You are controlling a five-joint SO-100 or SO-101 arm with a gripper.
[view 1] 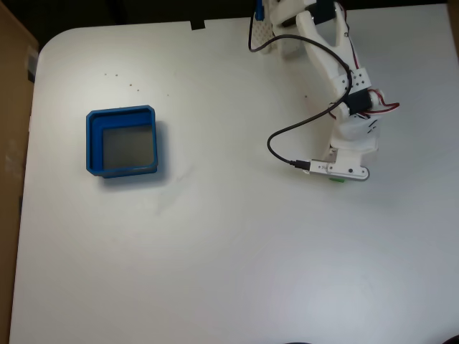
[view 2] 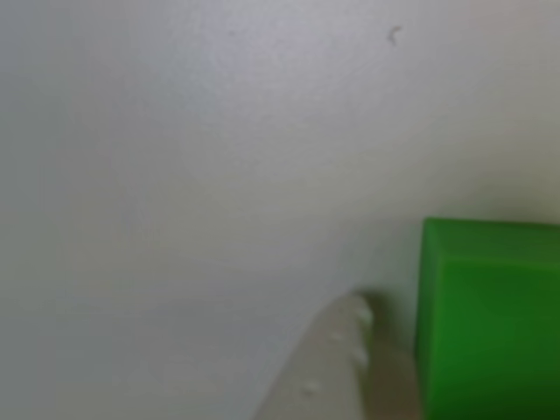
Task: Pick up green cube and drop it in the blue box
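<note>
On a white surface (view 1: 229, 244), the white arm (view 1: 337, 64) is seen reaching down at the right of the fixed view, its end effector (view 1: 337, 176) lowered over the green cube (view 1: 336, 178), of which only a sliver shows beneath it. In the other view, the cube (view 2: 490, 315) sits on the surface just beside one white fingertip (view 2: 337, 359). The end effector is partly open. The blue box (view 1: 92, 143) stands well apart at the left.
</note>
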